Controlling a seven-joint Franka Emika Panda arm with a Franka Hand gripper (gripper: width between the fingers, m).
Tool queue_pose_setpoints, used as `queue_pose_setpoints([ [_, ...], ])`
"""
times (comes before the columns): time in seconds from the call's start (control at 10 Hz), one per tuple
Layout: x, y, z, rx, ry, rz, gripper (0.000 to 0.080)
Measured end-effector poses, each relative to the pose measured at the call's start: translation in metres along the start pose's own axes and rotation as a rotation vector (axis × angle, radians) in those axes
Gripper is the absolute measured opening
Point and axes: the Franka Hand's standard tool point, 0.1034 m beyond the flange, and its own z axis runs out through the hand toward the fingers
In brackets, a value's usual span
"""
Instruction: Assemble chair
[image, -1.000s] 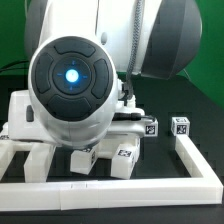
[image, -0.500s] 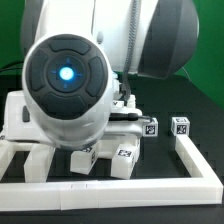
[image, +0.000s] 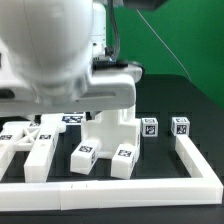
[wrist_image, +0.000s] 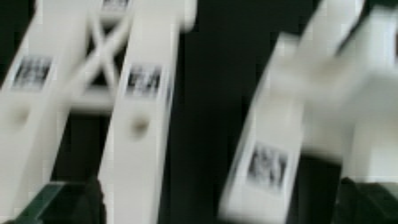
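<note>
The chair lies in loose white tagged pieces. In the exterior view a blocky piece stands mid-table, with two tagged legs in front of it. A flat cross-braced piece lies at the exterior view's left, and two small cubes at its right. The arm's white body hangs above and hides the fingers. The blurred wrist view shows the braced piece and another tagged piece below my gripper. Its fingers show as dark shapes at the two corners, wide apart and empty.
The long white L-shaped border rail runs along the front and up the exterior view's right side. The table surface is black. A green wall stands behind.
The arm has swung up and toward the exterior view's left. Its round blue-lit end no longer faces the camera, and the chair pieces behind it now show.
</note>
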Motion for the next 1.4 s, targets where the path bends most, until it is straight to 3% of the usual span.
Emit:
queue_pose_setpoints([
  [0.2, -0.027, 0.013, -0.007, 0.014, 0.132, 0.004, 0.0649],
  [0.5, -0.035, 0.044, 0.004, 0.014, 0.302, 0.018, 0.0649],
  [0.6, -0.030, 0.048, 0.012, 0.021, 0.400, 0.040, 0.0649],
  [0.8, -0.031, 0.033, 0.036, 0.039, 0.460, 0.090, 0.0649],
  [1.1, -0.031, 0.034, 0.035, 0.035, 0.465, 0.075, 0.0649],
  [1.2, -0.029, 0.036, 0.036, 0.031, 0.476, 0.068, 0.0649],
  [1.3, -0.024, 0.047, 0.041, 0.014, 0.547, 0.047, 0.0649],
  [1.4, -0.026, 0.053, 0.053, 0.014, 0.554, 0.050, 0.0649],
])
